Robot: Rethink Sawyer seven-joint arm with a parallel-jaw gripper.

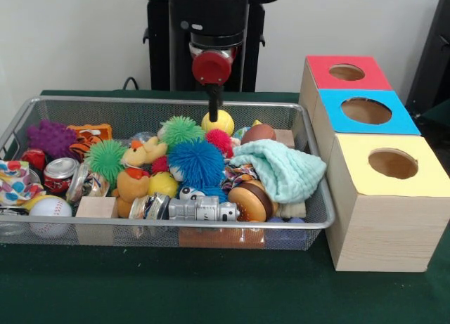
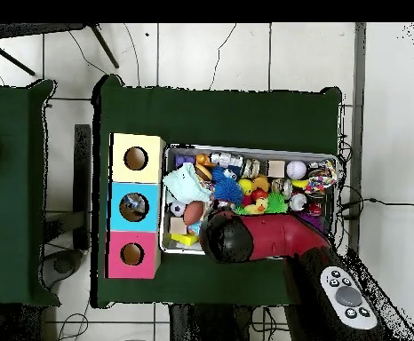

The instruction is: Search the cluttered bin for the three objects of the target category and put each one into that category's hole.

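Jaws: state cannot be told; the gripper [image 1: 214, 112] shows as one dark stem hanging over the yellow ball [image 1: 219, 121] at the upper centre of the front view.

Step in hand, judged: a sideways move to the left over the cluttered bin [image 1: 318, 224]. To do it well, keep clear of the mesh wall behind and the red spiky ball [image 1: 219, 140] just beside.

Items, largest first:
- Table, dark green cloth [image 1: 176, 289], filling the lower frame; tiled floor [image 2: 246, 53] around it in the overhead view.
- Cluttered bin, silver wire mesh, left and centre of the front view, piled full.
- Three wooden boxes at right, each with a round hole: yellow-topped box [image 1: 365, 197] nearest, blue-topped box [image 1: 337, 113] in the middle, red-topped box [image 1: 320, 69] farthest; the row touches the bin's right end.
- Mint-green cloth [image 1: 281, 171], draped at the bin's right end.
- Blue spiky ball [image 1: 197, 162], centre.
- Baseball [image 1: 49, 209], lower left corner.
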